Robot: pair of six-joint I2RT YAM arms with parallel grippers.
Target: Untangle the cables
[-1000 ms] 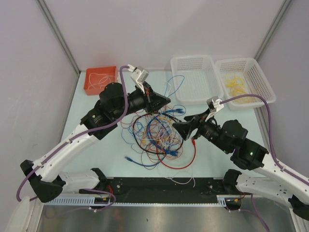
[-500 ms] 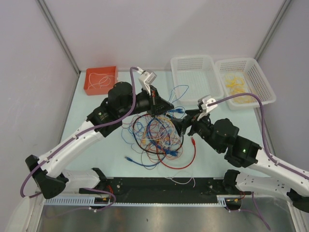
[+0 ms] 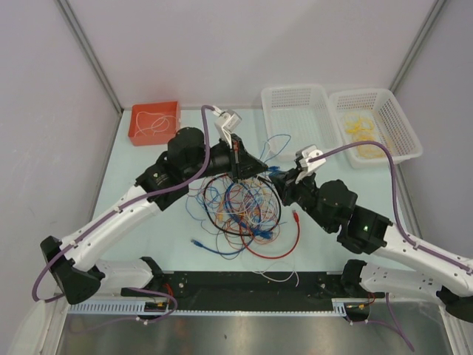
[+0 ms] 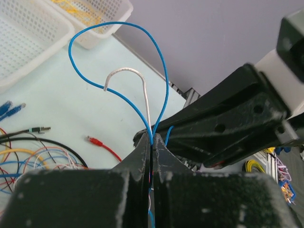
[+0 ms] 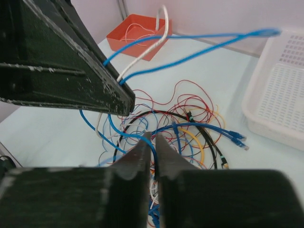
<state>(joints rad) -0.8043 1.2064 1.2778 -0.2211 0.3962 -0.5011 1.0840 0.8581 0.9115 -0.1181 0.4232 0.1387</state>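
The cables (image 3: 240,207) lie in a tangled heap of red, blue, orange, yellow, white and black at the table's middle. My left gripper (image 3: 259,166) hovers over the heap's far edge, shut on a blue cable (image 4: 118,23) and a white cable (image 4: 126,70) that loop up out of its tips (image 4: 152,138). My right gripper (image 3: 275,177) sits right beside it. In the right wrist view its jaws (image 5: 153,137) are closed to a narrow slit on a blue cable (image 5: 124,131) that runs down from the left gripper. A red plug end (image 4: 93,140) lies on the table.
An orange tray (image 3: 155,105) with a white cable stands at the back left. Two white baskets stand at the back right, the nearer one (image 3: 294,89) bare, the farther one (image 3: 369,94) holding yellow cables. Grey walls enclose the table.
My right gripper has closed from wide open onto a blue cable. The left gripper has shifted slightly right, still holding its cables.
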